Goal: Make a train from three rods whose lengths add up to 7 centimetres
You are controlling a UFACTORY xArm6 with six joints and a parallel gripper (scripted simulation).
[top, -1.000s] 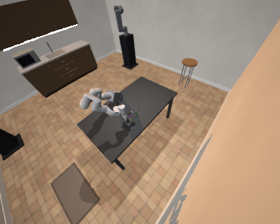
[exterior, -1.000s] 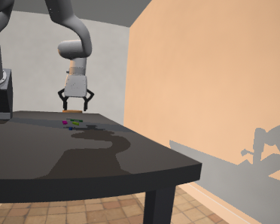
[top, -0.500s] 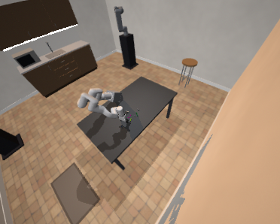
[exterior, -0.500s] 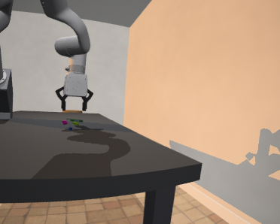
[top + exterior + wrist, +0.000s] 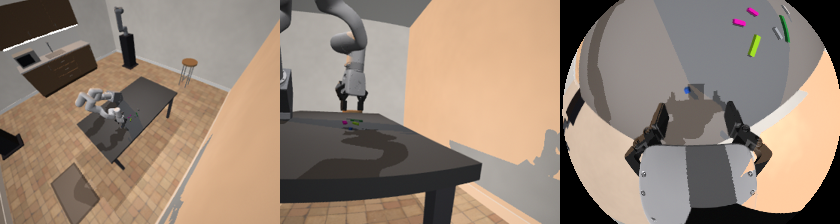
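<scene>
Plainly, from the top, the white robot arm [image 5: 88, 104] [image 5: 357, 22] reaches over the dark table [image 5: 152, 92] [image 5: 430, 161] [image 5: 635, 65], its xArm Gripper [image 5: 123, 126] [image 5: 352, 107] [image 5: 695, 109] pointing down. Just to the right of the gripper lie small rods: the magenta rods [image 5: 129, 116] [image 5: 345, 122] and, beside them, the lime rod [image 5: 130, 119] [image 5: 355, 123] [image 5: 755, 46]. The green rod [image 5: 137, 114] [image 5: 356, 120] [image 5: 785, 28] is farther right. A round stool [image 5: 190, 62] [image 5: 352, 111] stands beyond the table's far side.

In the exterior view the gripper hangs above the table, its fingers spread fully, with nothing between them. On the table top the magenta rods sit left of the lime rod; the green rod lies on their far side, and the blue rod [image 5: 351, 128] [image 5: 687, 90] is nearer.

Through the wrist view both fingers stand wide apart, holding nothing. The blue rod rests on the table a little beyond the fingertips, left of the middle between them. Well away, at the far right, lie one magenta rod [image 5: 739, 22] and a second magenta rod [image 5: 752, 11], near each other but apart. The lime rod is on their near side, slanted. Farther right come a grey rod [image 5: 777, 33], the green rod beside it, and another grey rod [image 5: 786, 12] at the far edge. The rods lie separately, at differing angles; no three form a line end to end.
</scene>
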